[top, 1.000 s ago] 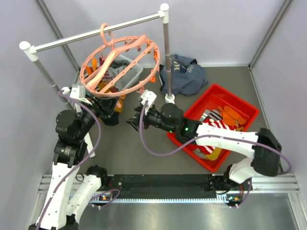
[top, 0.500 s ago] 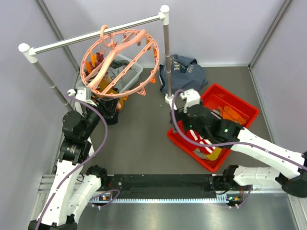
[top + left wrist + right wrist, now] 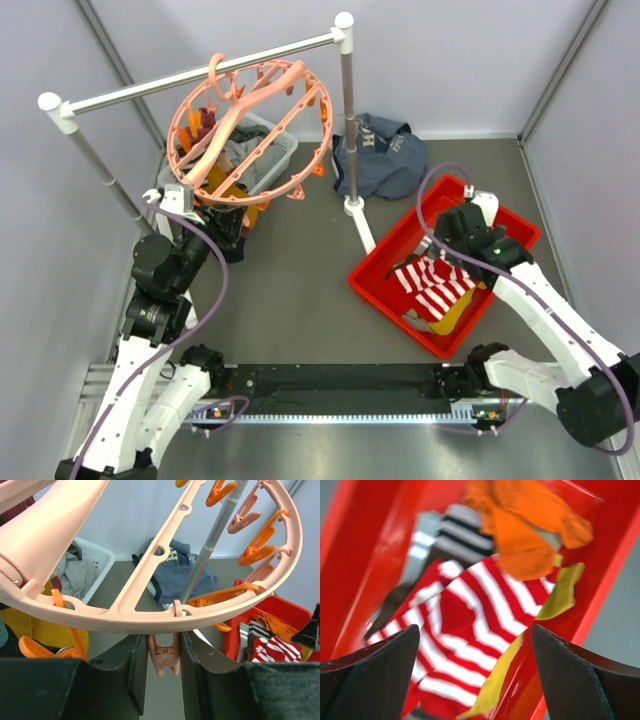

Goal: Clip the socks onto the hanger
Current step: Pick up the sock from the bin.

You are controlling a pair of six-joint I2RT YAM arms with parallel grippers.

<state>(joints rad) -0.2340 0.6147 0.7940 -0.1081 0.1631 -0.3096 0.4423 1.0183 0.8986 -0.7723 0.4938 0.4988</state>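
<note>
Hanger [image 3: 222, 125] steeply tilted, hook over rail [image 3: 200, 68]. Left fingers [image 3: 140, 670] flank peg [image 3: 164, 656], clamping unclear. Right fingers [image 3: 395, 665] spread above striped sock [image 3: 470, 625], which lies diagonally in red bin [image 3: 350, 555].

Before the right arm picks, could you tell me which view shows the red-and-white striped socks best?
Right wrist: the striped socks fill the frame, though blurred. Top external shows them small in the red bin; left wrist catches only a corner.
</note>
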